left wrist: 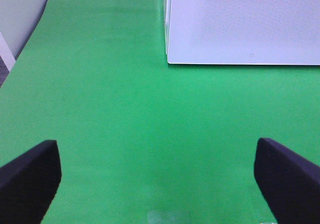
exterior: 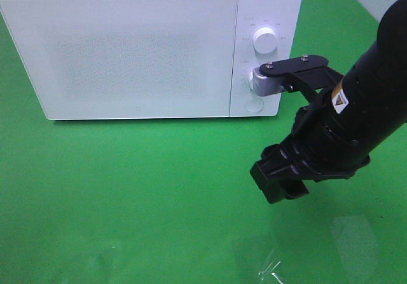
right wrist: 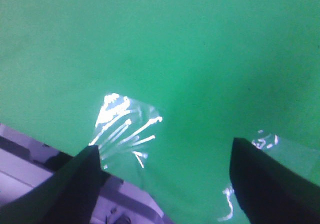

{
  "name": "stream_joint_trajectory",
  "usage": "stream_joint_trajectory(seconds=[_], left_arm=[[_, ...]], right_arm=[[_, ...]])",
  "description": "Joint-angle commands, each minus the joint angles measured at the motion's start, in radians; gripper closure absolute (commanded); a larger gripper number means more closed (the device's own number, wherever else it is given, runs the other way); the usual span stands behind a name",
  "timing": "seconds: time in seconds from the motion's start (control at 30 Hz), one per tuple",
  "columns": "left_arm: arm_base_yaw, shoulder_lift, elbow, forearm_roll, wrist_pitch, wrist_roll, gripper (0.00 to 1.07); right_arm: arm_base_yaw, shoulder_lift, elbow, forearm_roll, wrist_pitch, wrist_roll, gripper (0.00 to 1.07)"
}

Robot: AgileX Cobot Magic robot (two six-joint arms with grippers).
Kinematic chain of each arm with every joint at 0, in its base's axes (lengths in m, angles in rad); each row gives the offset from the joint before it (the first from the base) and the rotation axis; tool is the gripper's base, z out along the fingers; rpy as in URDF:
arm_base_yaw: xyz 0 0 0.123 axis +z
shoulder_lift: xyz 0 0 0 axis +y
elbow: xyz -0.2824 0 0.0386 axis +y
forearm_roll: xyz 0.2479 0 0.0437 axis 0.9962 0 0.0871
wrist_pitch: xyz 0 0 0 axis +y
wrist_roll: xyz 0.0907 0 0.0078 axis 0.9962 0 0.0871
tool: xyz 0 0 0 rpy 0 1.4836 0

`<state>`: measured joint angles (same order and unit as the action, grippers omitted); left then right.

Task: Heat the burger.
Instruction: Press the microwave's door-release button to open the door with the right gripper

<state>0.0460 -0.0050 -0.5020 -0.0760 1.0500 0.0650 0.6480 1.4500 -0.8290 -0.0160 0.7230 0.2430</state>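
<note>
The burger is out of view. A white microwave (exterior: 140, 49) stands at the back of the green table with its door shut; its lower front corner also shows in the left wrist view (left wrist: 245, 23). My right gripper (exterior: 283, 182) hangs over the table in front of the microwave's control panel. In the right wrist view, the right gripper (right wrist: 165, 148) is open with nothing between its dark fingers. My left gripper (left wrist: 156, 149) is open too, empty, facing the microwave's front from high over the table. The left arm does not show in the exterior high view.
Two round knobs (exterior: 264, 39) (exterior: 261, 84) sit on the microwave's right panel, the lower one close to the right arm. A shiny patch of clear film (exterior: 267, 265) (right wrist: 127, 124) lies on the green table (exterior: 127, 195) under the right gripper.
</note>
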Motion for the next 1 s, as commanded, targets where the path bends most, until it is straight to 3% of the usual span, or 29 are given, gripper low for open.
stream_joint_trajectory(seconds=[0.03, 0.5, 0.63, 0.73, 0.87, 0.97, 1.0], left_arm=[[0.004, -0.021, 0.003, -0.005, -0.008, -0.002, 0.09], [0.004, -0.021, 0.003, -0.005, -0.008, -0.002, 0.09], [0.004, -0.021, 0.003, -0.005, -0.008, -0.002, 0.09], [0.004, -0.021, 0.003, -0.005, -0.008, -0.002, 0.09], [0.004, -0.021, 0.003, -0.005, -0.008, -0.002, 0.09], [0.004, -0.021, 0.003, -0.005, -0.008, -0.002, 0.09], [0.004, -0.021, 0.003, -0.005, -0.008, -0.002, 0.09]], right_arm=[[-0.004, -0.041, -0.012, -0.009, 0.126, -0.057, 0.39], [-0.004, -0.416, -0.012, -0.082, 0.157, -0.071, 0.39], [-0.004, -0.61, -0.005, -0.113, 0.174, -0.071, 0.39], [-0.004, -0.641, 0.002, -0.119, 0.174, -0.071, 0.39], [-0.019, -0.796, 0.073, -0.14, 0.18, -0.071, 0.39], [-0.034, -0.817, 0.085, -0.137, 0.185, -0.07, 0.39], [-0.075, -0.857, 0.106, -0.138, 0.196, -0.067, 0.39]])
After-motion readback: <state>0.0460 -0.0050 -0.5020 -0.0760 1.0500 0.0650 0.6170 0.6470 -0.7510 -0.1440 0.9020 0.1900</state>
